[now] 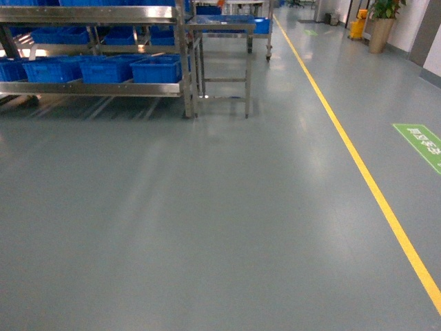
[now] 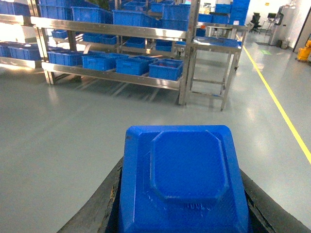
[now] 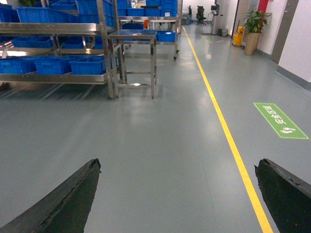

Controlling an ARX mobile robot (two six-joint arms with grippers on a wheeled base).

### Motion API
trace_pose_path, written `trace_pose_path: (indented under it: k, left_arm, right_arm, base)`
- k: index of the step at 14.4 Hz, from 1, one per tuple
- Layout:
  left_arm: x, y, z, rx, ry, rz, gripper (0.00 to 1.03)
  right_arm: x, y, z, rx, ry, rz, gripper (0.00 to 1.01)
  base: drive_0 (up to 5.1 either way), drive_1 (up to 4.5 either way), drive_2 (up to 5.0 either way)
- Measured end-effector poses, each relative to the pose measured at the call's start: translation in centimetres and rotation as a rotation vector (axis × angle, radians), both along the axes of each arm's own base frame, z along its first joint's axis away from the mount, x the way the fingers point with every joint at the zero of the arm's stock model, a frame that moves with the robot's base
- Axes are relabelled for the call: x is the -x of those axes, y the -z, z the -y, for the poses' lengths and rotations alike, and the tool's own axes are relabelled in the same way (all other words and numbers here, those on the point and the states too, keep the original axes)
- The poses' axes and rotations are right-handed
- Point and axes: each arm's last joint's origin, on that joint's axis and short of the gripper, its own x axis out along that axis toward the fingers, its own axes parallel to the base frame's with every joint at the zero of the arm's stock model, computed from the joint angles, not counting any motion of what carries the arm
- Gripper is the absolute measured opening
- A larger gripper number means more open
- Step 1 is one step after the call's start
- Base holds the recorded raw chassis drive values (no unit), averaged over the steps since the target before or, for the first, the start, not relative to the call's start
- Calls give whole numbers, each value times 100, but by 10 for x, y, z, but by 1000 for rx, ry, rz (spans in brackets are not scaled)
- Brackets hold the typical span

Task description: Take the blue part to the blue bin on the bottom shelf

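- Blue fills the bottom of your left wrist view: the blue part sits clamped between the two dark fingers of the left gripper, one finger on each side of it, so that gripper is closed on the part. Its top face shows a raised eight-sided panel.
- Steel rack stands at the far left of your head view, well away across the grey floor. Its bottom shelf carries a row of blue crates side by side, and the blue bin at the right end of that row is the one nearest the rack's corner post. From here you cannot see inside it.
- Just right of the rack you have a small steel surface on legs, standing close to the corner post, with another blue crate behind it.
- Further right, a yellow line runs along the floor from far to near, and a green floor marking lies just beyond it at the right edge.
- At the far right in the background, a potted plant stands by the wall, with a yellow mop bucket near it.
- Your right gripper is spread wide open with only bare floor between its dark fingers; it holds nothing. Neither arm shows in the head view.
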Motion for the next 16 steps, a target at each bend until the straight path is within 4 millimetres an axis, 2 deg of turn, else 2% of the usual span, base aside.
trace_pose_path:
  k: [16]
  left_arm:
    - [0, 0, 0, -1, -2, -2, 43]
  right_arm:
    - [0, 0, 0, 0, 0, -3, 98]
  base:
    - [1, 402, -401]
